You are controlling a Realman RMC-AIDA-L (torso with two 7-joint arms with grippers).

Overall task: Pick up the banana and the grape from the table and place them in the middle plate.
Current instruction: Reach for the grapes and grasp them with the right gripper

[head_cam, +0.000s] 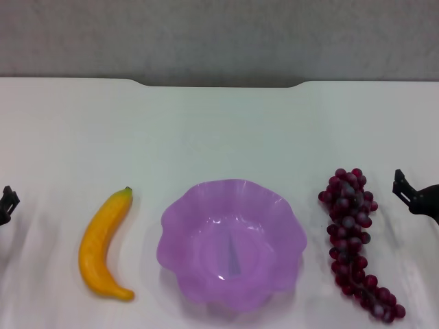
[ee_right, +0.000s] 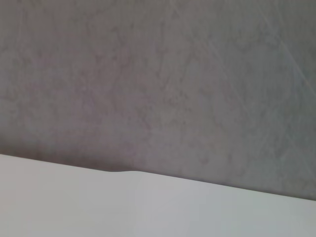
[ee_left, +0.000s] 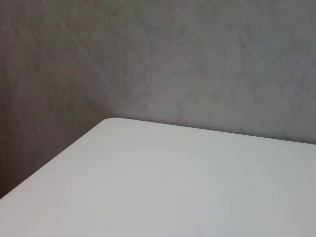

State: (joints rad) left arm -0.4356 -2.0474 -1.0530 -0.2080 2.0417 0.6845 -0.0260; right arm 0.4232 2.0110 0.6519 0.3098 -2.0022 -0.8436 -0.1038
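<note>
In the head view the yellow-orange banana point(head_cam: 103, 245) lies on the white table point(head_cam: 219, 130) at the left. The translucent purple middle plate point(head_cam: 232, 242) with a scalloped rim stands at the centre front and holds nothing. The dark red-purple grape bunch point(head_cam: 354, 241) lies to its right. My left gripper point(head_cam: 7, 204) shows only as a dark tip at the left edge, apart from the banana. My right gripper point(head_cam: 417, 197) shows at the right edge, just right of the grape. Both wrist views show only bare table and wall.
The table's far edge has a shallow notch point(head_cam: 219, 83) against a grey wall point(head_cam: 219, 34). The left wrist view shows a rounded table corner point(ee_left: 111, 121). The right wrist view shows the table edge point(ee_right: 123, 173).
</note>
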